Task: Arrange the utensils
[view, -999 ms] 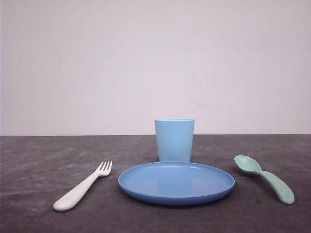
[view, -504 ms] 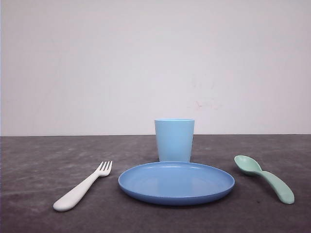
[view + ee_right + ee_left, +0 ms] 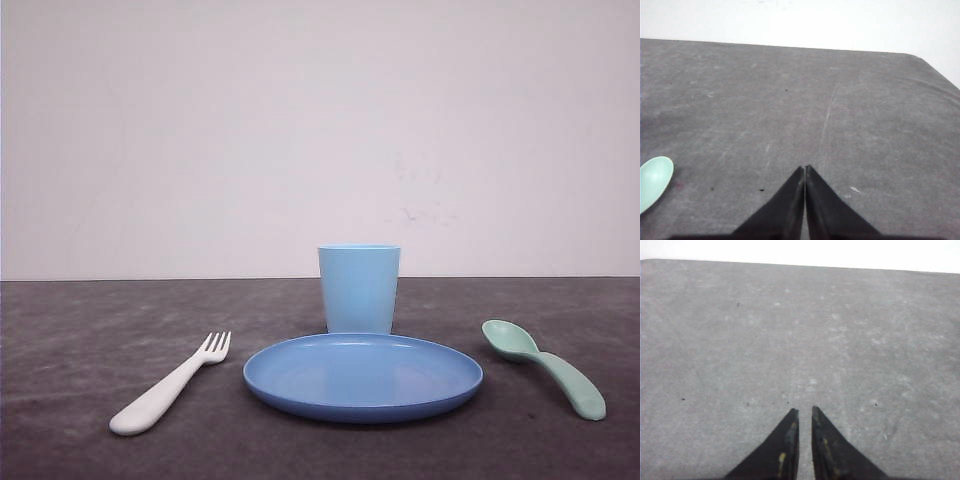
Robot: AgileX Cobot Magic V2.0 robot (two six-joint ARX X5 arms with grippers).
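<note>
A white fork [image 3: 170, 388] lies on the dark table left of the blue plate [image 3: 300, 400], its tines pointing away. On the plate's right lies a mint-green spoon [image 3: 545, 365], bowl toward the back. The spoon's bowl [image 3: 654, 181] also shows at the edge of the right wrist view, well off to the side of my right gripper [image 3: 805, 167], which is shut with its tips touching and nothing held. My left gripper [image 3: 804, 411] hovers over bare table, shut to a narrow slit and holding nothing.
A light blue cup [image 3: 359, 288] stands upright just behind the plate. The dark grey table [image 3: 80, 330] runs back to a white wall. The table's far right corner [image 3: 920, 57] shows in the right wrist view.
</note>
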